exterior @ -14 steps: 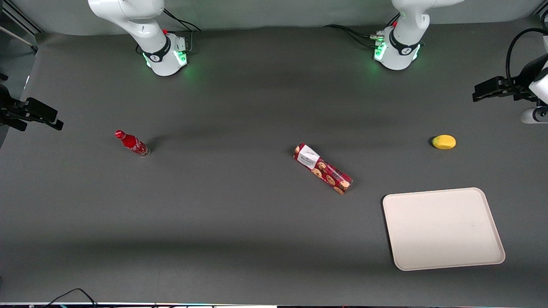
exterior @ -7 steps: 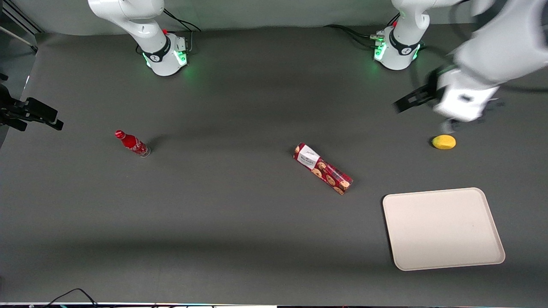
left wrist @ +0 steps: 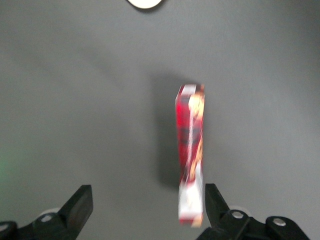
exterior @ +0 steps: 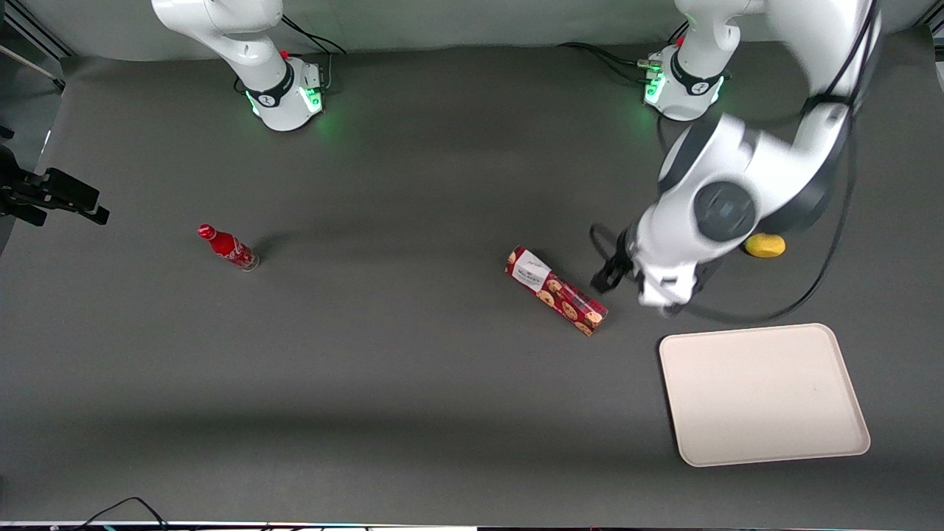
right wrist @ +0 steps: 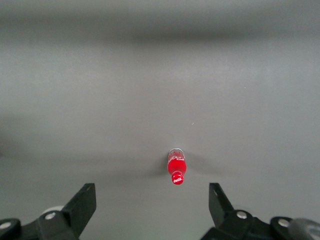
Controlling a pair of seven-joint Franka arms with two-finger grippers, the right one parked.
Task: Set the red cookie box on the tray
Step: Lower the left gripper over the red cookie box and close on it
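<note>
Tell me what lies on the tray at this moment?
Nothing lies on the tray; its whole surface shows bare. The cookie box rests on the table beside it, farther from the camera. The open claw hovers near the box, holding nothing.

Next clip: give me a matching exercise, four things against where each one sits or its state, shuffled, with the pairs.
Things:
1. red cookie box
2. tray
3. red bottle
4. gripper

Places or states:
A. toward the parked arm's end of the table
B. open, above the table, one finger beside the box's label end
C. bare, nearest the front camera
D. flat on the table, mid-table

Pairs: 1-D, 2-C, 3-A, 4-B
</note>
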